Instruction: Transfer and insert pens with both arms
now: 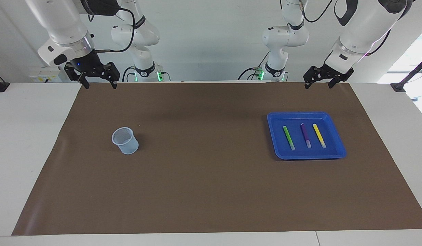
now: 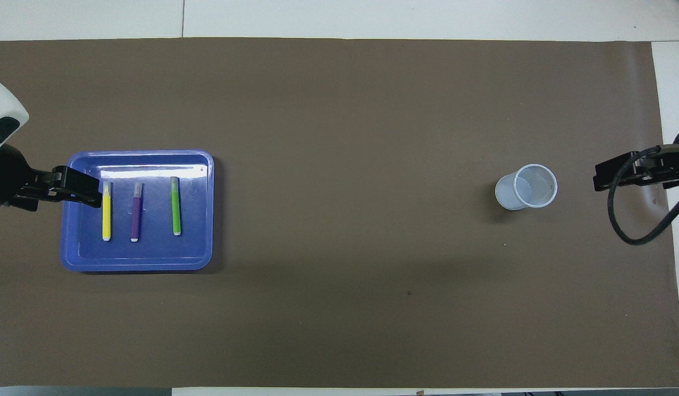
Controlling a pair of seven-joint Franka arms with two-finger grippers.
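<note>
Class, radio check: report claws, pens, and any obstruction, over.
Left claw and right claw open, raised over the table's left and right ends. Green pen, purple pen, yellow pen in tray. Cup upright, no obstruction.

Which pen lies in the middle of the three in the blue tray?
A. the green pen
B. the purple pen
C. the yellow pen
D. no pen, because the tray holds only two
B: in the blue tray, the purple pen lies between the green pen and the yellow pen, all three side by side and apart; the overhead view shows the same order.
</note>
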